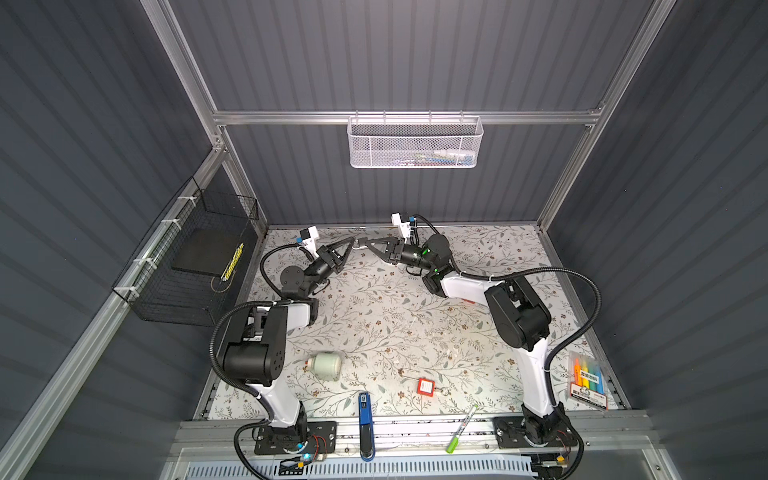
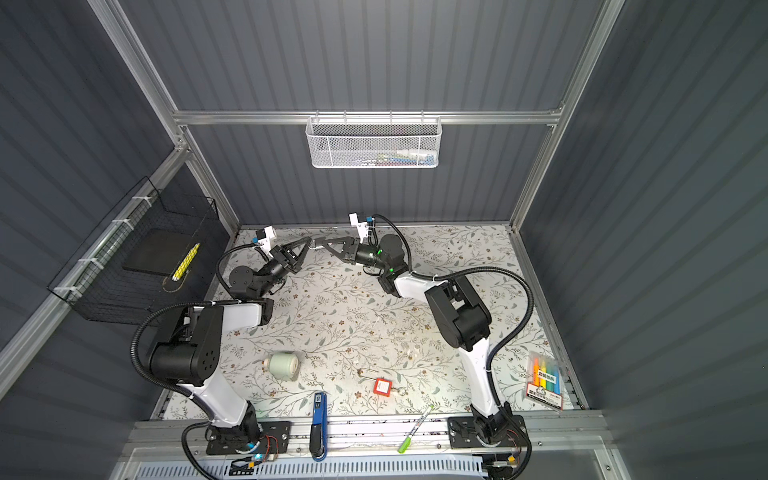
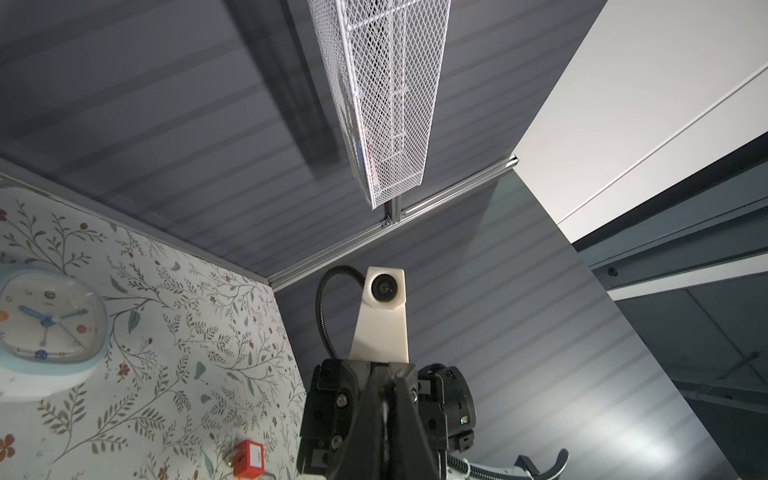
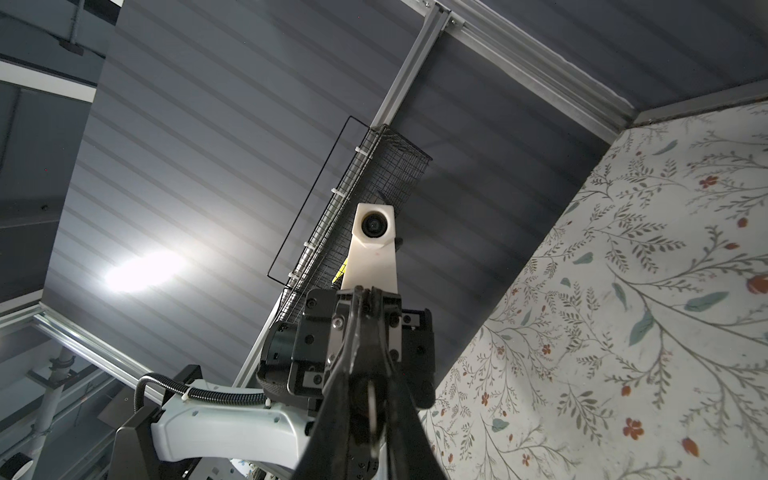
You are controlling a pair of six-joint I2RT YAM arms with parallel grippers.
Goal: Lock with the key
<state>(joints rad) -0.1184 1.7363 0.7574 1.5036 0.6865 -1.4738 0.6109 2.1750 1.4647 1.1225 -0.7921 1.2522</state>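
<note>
Top views: right claw [image 1: 367, 245] pinches small silvery piece [image 1: 357, 247]; left claw [image 1: 352, 241] fully closed, tip meeting it.

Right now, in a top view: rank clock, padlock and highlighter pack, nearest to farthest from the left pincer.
1. clock: left of middle in the front half of the table, on the same side as the left pincer.
2. padlock: near the front edge, just right of middle.
3. highlighter pack: front right corner, farthest across.
</note>
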